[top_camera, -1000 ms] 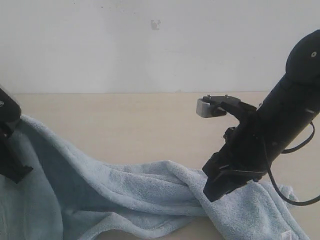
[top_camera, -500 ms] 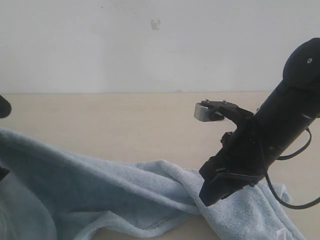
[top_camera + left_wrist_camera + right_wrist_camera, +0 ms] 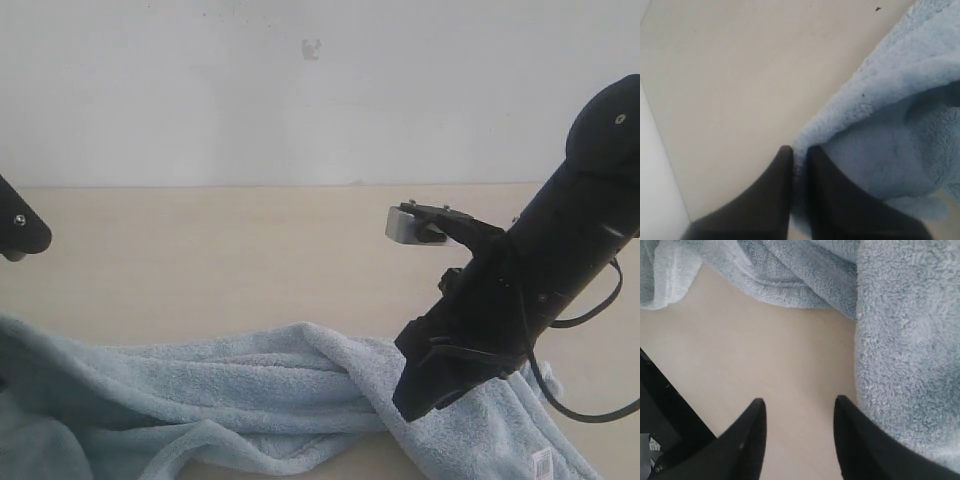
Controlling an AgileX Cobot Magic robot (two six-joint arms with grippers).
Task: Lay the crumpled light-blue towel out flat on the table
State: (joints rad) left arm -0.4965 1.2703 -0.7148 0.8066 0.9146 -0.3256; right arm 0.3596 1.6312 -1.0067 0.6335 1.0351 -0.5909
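The light-blue towel lies rumpled in a long low band across the near part of the beige table, with its white tag at the near right corner. My left gripper is shut on a folded edge of the towel, well above the table. In the exterior view that gripper is out of frame at the left. My right gripper is open over bare table; the towel lies beside one finger. From outside, the right gripper sits at the towel's right part.
A grey-white wall rises behind the table. A link of the left arm shows at the left edge. The right arm's cable loops over the towel. A dark frame runs along the table edge.
The towel's left end, held high a second ago, has come down and the cloth now lies lower and flatter. The right arm has shifted slightly left and down.
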